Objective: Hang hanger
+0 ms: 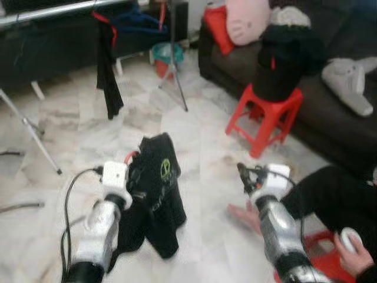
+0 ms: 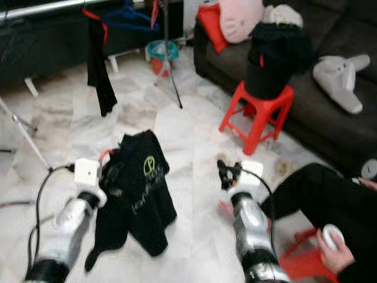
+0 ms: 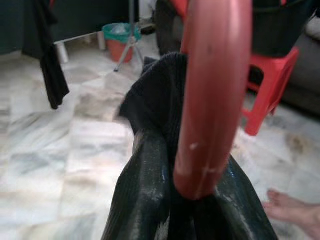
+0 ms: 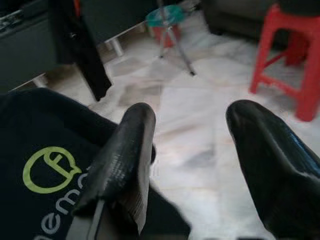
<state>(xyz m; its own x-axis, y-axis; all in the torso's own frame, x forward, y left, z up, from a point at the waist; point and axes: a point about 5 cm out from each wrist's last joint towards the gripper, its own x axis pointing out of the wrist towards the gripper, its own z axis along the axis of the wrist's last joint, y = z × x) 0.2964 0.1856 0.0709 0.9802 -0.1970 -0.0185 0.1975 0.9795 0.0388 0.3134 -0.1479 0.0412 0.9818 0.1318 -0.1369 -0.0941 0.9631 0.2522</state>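
A black T-shirt (image 1: 158, 194) with a green logo hangs on a red hanger (image 3: 215, 100); a bit of the hanger's red hook (image 1: 129, 157) peeks out above the cloth. My left gripper (image 1: 134, 170) is shut on the hanger's hook, low over the marble floor, with the shirt draped around its fingers (image 3: 145, 200). My right gripper (image 1: 244, 177) stands open to the right of the shirt, nothing between its fingers (image 4: 125, 150). The silver clothes rail (image 1: 53, 12) runs across the far left, with a black garment (image 1: 108, 65) and blue hangers (image 1: 138, 20) on it.
A person sits on a low red stool at the right, foot (image 1: 244, 215) beside my right arm, hand (image 1: 351, 240) holding a white object. A red stool (image 1: 268, 115) bearing a black bag stands before the dark sofa (image 1: 341, 118). Tripod legs (image 1: 177, 76) and a teal bucket (image 1: 168, 54) stand near the rail.
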